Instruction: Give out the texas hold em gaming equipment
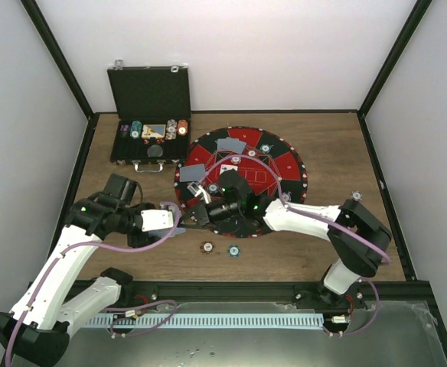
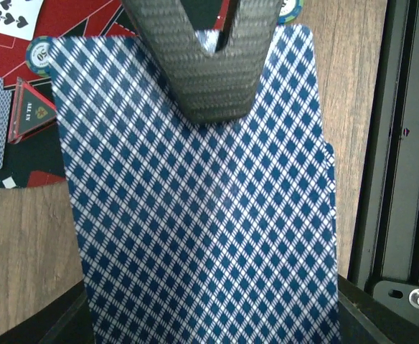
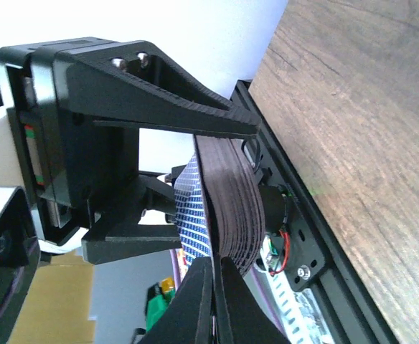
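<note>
A deck of blue-diamond-backed playing cards (image 2: 195, 215) fills the left wrist view, and my left gripper (image 2: 209, 333) holds it across its width just off the mat's near-left edge (image 1: 171, 214). My right gripper (image 3: 214, 301) is shut on the edge of the top card (image 3: 195, 208), its dark finger (image 2: 217, 64) lying over the deck's far end. Edge on, the deck (image 3: 234, 193) bows slightly. Face-down cards (image 1: 231, 144) lie on the round red-and-black mat (image 1: 285, 164). A brown-red chip (image 1: 207, 247) and a teal chip (image 1: 233, 250) rest on the wood in front of the mat.
An open black case (image 1: 151, 92) at the back left holds stacked chips (image 1: 176, 128). Near the deck sit a teal chip (image 2: 39, 54), an "ALL IN" triangle (image 2: 31, 107) and a face-up card (image 2: 8, 14). A black frame rail (image 2: 399, 143) runs along the near edge.
</note>
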Robot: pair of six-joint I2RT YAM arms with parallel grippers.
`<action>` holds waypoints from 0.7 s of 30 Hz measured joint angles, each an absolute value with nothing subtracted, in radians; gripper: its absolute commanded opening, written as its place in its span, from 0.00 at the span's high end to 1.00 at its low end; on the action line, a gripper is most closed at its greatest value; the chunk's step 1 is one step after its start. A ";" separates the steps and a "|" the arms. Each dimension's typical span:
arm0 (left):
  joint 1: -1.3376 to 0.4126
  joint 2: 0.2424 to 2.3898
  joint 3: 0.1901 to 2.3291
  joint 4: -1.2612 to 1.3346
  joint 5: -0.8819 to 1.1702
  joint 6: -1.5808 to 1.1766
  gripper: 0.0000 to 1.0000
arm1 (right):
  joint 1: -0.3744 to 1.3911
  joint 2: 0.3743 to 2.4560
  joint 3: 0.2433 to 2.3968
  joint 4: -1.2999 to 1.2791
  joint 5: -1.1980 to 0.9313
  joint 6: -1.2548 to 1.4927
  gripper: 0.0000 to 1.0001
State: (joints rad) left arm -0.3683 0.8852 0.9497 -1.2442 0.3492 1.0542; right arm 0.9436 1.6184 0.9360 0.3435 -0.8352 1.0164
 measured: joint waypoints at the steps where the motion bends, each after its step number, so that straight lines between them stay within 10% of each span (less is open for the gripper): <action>1: -0.368 0.885 0.950 -1.242 0.350 1.054 0.92 | 0.942 1.609 0.945 0.311 -0.830 0.994 0.99; 14: -0.366 0.885 0.950 -1.226 0.342 1.055 0.92 | 0.644 1.458 1.055 -0.215 -0.738 0.659 0.99; 21: -0.366 0.885 0.950 -1.230 0.342 1.054 0.92 | 0.645 1.613 1.384 -0.476 -0.258 0.397 0.99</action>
